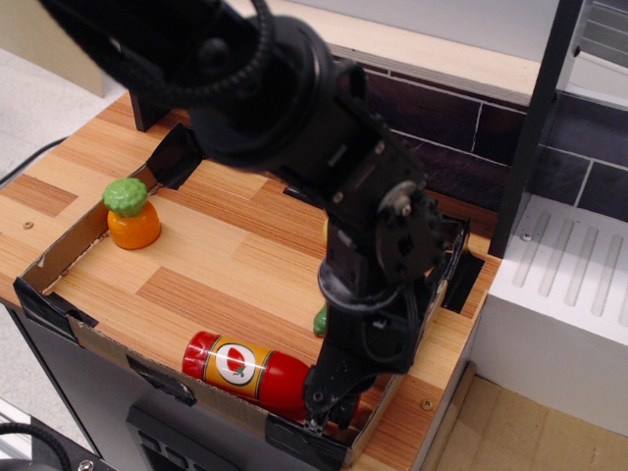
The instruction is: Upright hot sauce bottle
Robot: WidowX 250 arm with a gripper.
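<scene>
The hot sauce bottle [240, 368] lies on its side along the front wall of the cardboard tray [61, 250]. Its red base points left, its orange-yellow label with the white oval faces up, and its neck points right. My black gripper [327, 400] comes down from above onto the neck end, by the tray's front right corner. Its fingers hide the neck and cap. I cannot see whether the jaws press on the neck or only straddle it.
An orange toy with a green top [130, 214] stands at the tray's left side. A small green thing [320, 320] shows behind my arm. A dark brick wall runs behind the tray, and a white appliance [569, 294] stands to the right.
</scene>
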